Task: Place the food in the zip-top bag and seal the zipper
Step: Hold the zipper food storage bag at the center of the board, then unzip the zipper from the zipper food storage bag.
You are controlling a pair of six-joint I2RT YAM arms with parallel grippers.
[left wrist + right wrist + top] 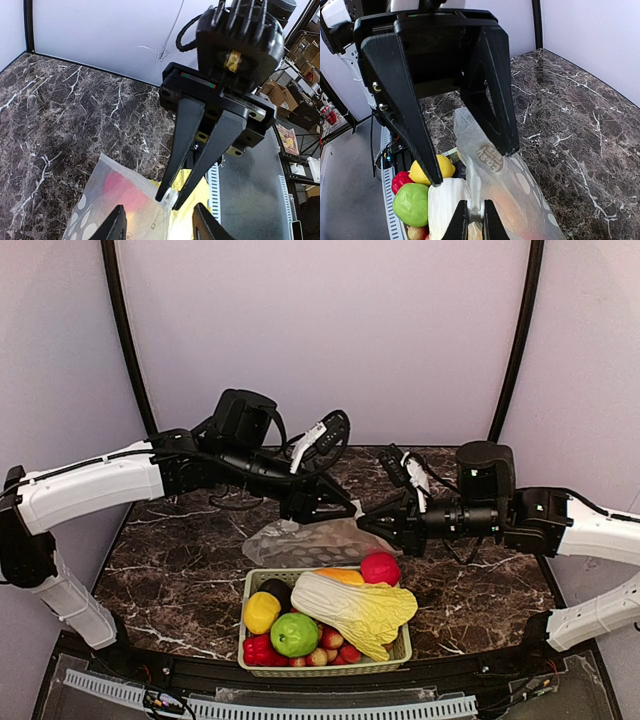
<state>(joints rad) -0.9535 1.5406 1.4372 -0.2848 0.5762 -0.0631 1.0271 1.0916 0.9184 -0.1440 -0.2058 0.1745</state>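
The zip-top bag [300,538], clear with white dots, hangs from its held edge behind the basket [322,669]. My right gripper [476,220] is shut on the bag's [520,185] near edge. In the left wrist view that same right gripper [171,200] pinches a corner of the bag [120,200]. My left gripper [160,226] is open, its fingers astride that edge just above it. I cannot tell the zipper apart from the edge. The food sits in the basket: napa cabbage [355,608], pink fruit [380,567], lemon [262,612], green apple [294,634], red pepper [258,650].
The basket stands at the table's near edge between the two arm bases, with several small fruits under the cabbage. Both forearms meet over the table's middle, just behind the basket. Pale walls close the back and sides.
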